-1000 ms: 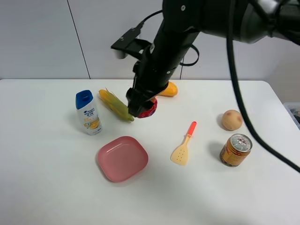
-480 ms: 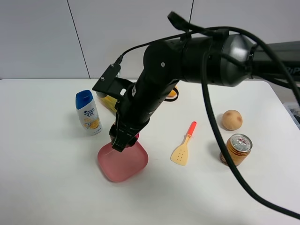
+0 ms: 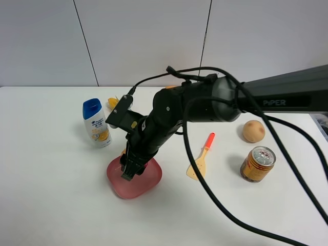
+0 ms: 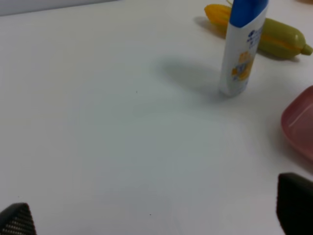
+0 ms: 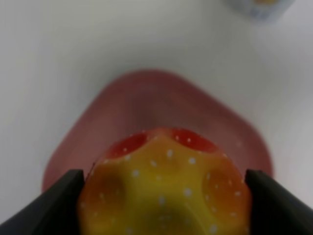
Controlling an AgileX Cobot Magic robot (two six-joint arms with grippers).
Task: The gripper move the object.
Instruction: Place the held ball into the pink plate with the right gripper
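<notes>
The right gripper (image 3: 128, 170) has its fingers clamped on the fruit (image 5: 166, 188), holding it low over the pink plate (image 3: 148, 180). The carry looks nearly done, with only the set-down and release left. A couple of seconds ago it gripped the fruit back by the corn (image 4: 274, 36); it has since swung forward and dropped toward the plate.

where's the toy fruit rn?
Right wrist view: toy fruit is clamped in the right hand over the pink plate; in the high view that's left of centre, right of the shampoo bottle.
</notes>
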